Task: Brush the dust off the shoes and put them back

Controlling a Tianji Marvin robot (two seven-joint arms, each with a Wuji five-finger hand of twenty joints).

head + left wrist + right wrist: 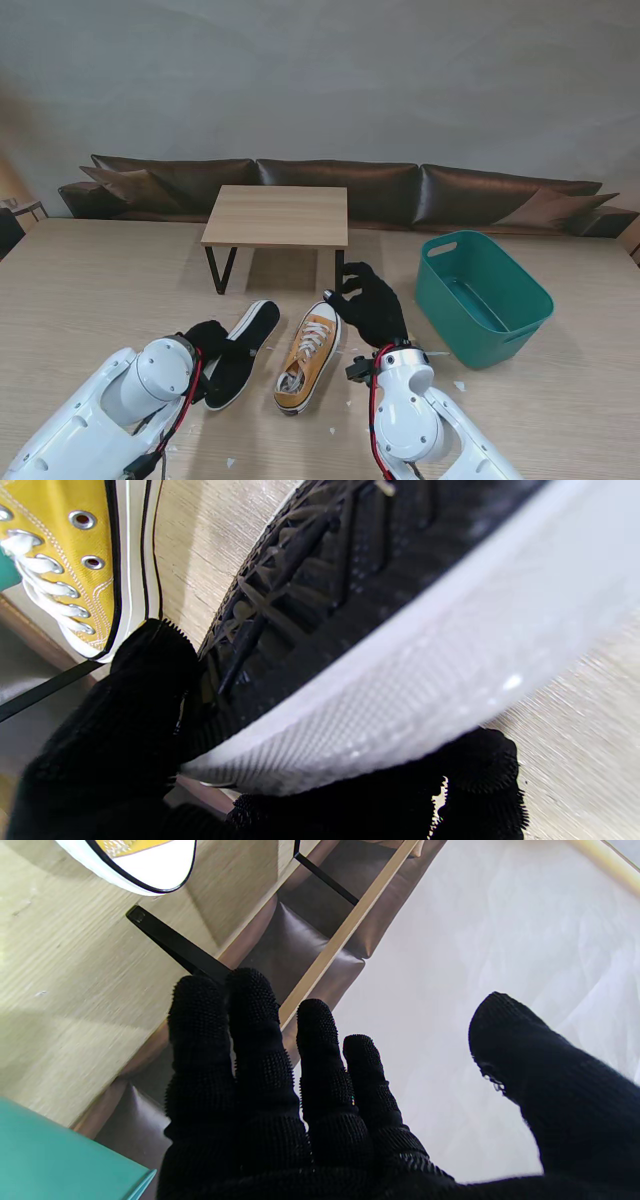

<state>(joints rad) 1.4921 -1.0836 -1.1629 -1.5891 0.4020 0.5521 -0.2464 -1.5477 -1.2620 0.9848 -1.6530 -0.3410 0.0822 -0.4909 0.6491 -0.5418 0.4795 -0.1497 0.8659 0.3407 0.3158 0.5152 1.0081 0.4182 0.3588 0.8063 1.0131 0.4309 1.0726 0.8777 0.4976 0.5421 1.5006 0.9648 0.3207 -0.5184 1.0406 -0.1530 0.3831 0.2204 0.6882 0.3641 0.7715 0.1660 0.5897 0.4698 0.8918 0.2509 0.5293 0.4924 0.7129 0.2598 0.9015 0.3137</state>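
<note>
At seven o'clock, left hand [205,338] clamps black shoe [243,352] around its middle, sole up. Right hand [372,305] spread, empty, beside yellow shoe [308,361]. Light, stiff-soled; grip rubber rim.

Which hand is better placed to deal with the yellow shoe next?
Right. The right hand is open, holding nothing, beside the yellow shoe's toe. The left hand is already shut on the sole-up shoe.
</note>
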